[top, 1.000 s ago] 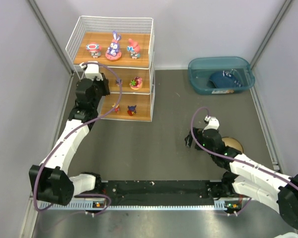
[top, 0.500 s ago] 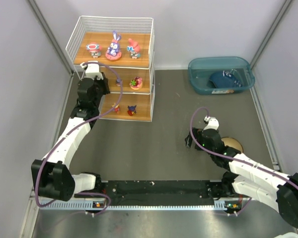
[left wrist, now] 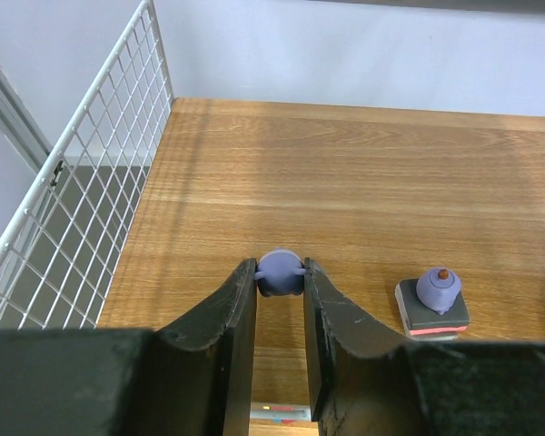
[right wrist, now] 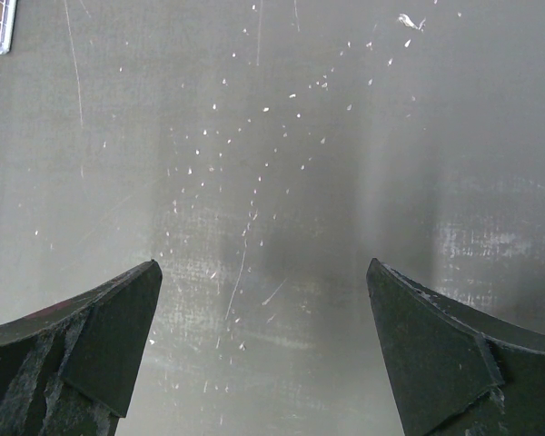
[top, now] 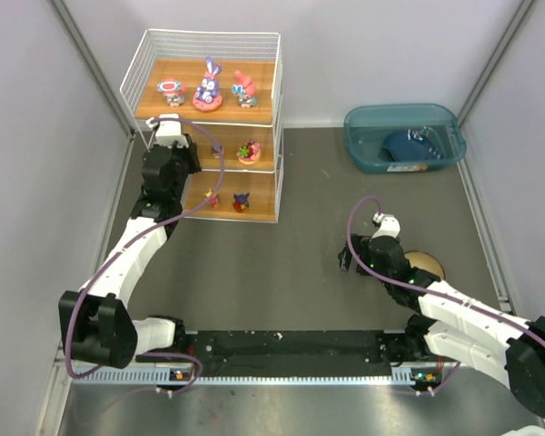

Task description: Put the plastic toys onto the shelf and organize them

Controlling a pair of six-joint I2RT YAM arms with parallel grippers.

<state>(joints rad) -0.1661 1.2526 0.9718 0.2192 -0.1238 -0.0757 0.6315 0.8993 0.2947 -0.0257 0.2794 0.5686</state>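
The white wire shelf (top: 136, 68) with wooden boards stands at the far left. Three figurines sit on its top board (top: 207, 86), a pink-based one (top: 248, 152) on the middle board, small ones (top: 241, 202) on the bottom board. My left gripper (left wrist: 280, 272) reaches over the middle board (left wrist: 363, 182) and is shut on a small purple toy (left wrist: 280, 269), low over the wood. Another purple toy on a grey block (left wrist: 433, 298) stands to its right. My right gripper (right wrist: 263, 291) is open and empty over the bare table, next to the tan bowl (top: 427, 265).
A teal bin (top: 404, 136) holding a dark blue item (top: 409, 145) stands at the far right. The shelf's wire side wall (left wrist: 82, 182) is close on the left of my left gripper. Grey walls enclose the table.
My left gripper has moved slightly further into the shelf's middle level. The right arm has not moved.
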